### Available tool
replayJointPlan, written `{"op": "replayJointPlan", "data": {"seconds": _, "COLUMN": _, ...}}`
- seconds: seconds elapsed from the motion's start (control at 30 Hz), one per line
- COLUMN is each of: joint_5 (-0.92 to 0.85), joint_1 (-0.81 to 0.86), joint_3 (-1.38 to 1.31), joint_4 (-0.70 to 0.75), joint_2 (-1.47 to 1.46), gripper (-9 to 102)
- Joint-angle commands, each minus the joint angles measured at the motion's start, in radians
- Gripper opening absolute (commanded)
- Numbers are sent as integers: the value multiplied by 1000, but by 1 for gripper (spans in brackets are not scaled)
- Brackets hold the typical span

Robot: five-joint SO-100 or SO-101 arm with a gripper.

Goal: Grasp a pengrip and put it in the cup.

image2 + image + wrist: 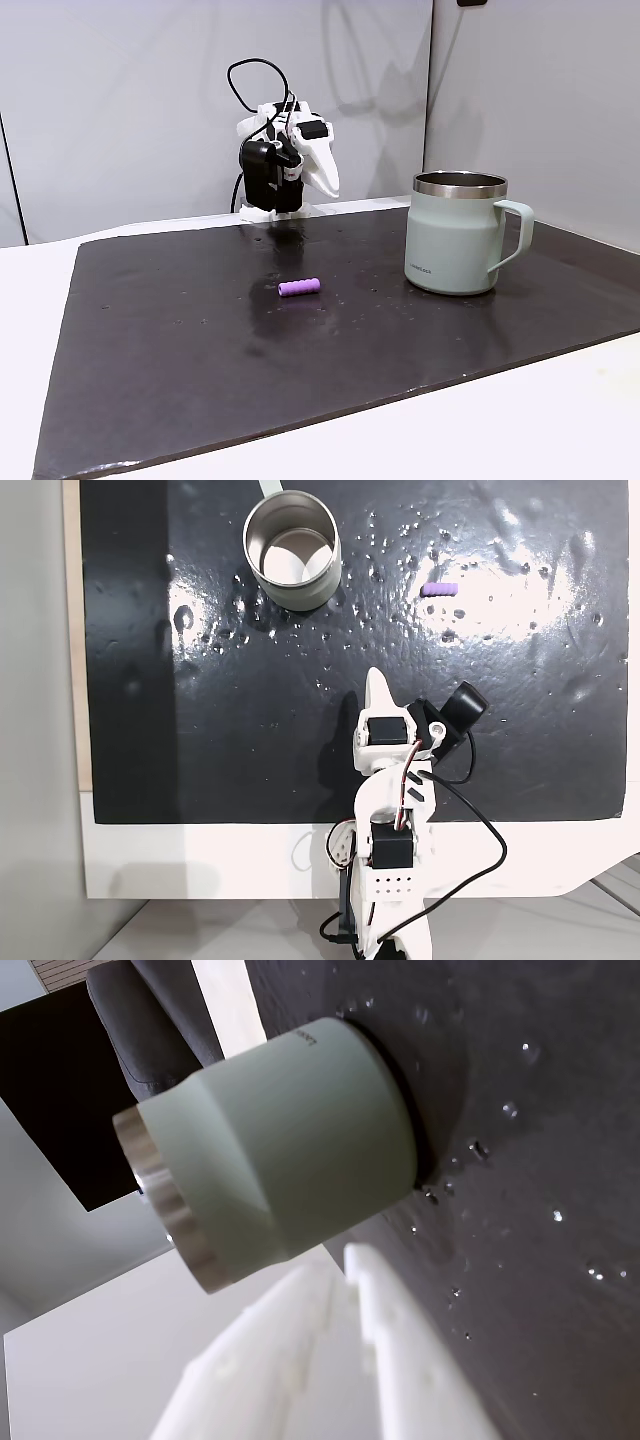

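Observation:
The cup [292, 593] is a pale-green mug with a shiny silver rim and nothing visible inside it. It stands at the top of the black mat in a fixed view, and at the right, as the cup [450, 245], in the other. The light-purple ribbed pengrip [438, 589] lies alone on the mat to the cup's right; seen from the side, the pengrip [299, 287] is near the mat's middle. My gripper [376, 678] is shut and holds nothing, reaching out over the mat in front of the arm's base, far from both. In the wrist view the gripper [336, 1266] points toward the cup [290, 1150].
The black mat [200, 730] is glossy and speckled with small bumps, and lies on a white table [200, 860]. The mug's handle [516, 235] sticks out to the right in a fixed view. Black cables [480, 830] loop beside the arm's base.

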Motion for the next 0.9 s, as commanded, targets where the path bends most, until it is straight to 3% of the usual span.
{"op": "replayJointPlan", "data": {"seconds": 0.0, "joint_5": -12, "joint_1": 0, "joint_3": 41, "joint_4": 5, "joint_2": 15, "gripper": 0}}
{"op": "replayJointPlan", "data": {"seconds": 0.3, "joint_5": -61, "joint_1": -3, "joint_3": -18, "joint_4": -11, "joint_2": 15, "gripper": 0}}
{"op": "replayJointPlan", "data": {"seconds": 0.5, "joint_5": -87, "joint_1": -34, "joint_3": -284, "joint_4": 107, "joint_2": -40, "gripper": 0}}
{"op": "replayJointPlan", "data": {"seconds": 0.87, "joint_5": -54, "joint_1": 18, "joint_3": -870, "joint_4": 241, "joint_2": -538, "gripper": 0}}
